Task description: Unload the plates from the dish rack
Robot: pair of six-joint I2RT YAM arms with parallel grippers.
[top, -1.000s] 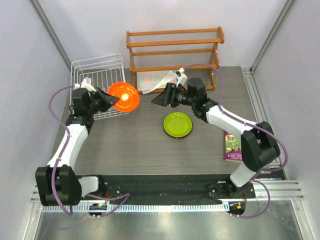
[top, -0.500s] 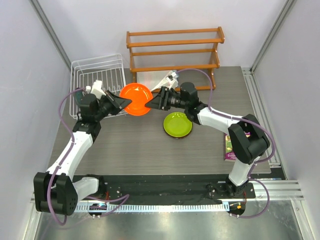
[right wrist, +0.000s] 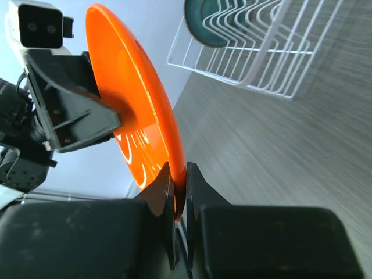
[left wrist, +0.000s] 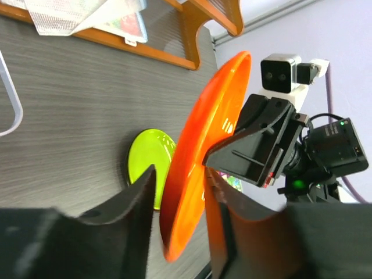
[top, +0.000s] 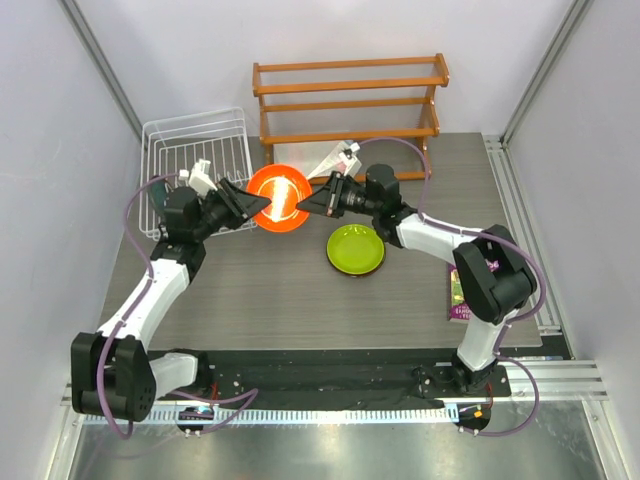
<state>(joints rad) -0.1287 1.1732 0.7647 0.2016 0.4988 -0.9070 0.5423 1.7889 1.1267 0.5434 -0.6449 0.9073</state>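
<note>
An orange plate (top: pixel 280 195) hangs on edge above the table between both arms. My right gripper (top: pixel 305 207) is shut on its right rim; the right wrist view shows both fingers pinching the orange plate (right wrist: pixel 133 116) at my right gripper (right wrist: pixel 178 168). My left gripper (top: pixel 260 204) is open. Its jaws straddle the plate's left rim (left wrist: pixel 203 145) with a gap on the left side at my left gripper (left wrist: pixel 180 174). A lime green plate (top: pixel 356 248) lies flat on the table. A dark teal plate (right wrist: pixel 206 26) stands in the white wire dish rack (right wrist: pixel 261 52), which is at the back left (top: pixel 160 135).
An orange wooden shelf (top: pixel 350 100) stands at the back, with pale patterned cloths lying at its foot. A small colourful booklet (top: pixel 465 292) lies near the right edge of the table.
The left arm carried the orange plate rightwards from the rack. The right gripper closed on its far rim, and the left jaws have parted from it.
</note>
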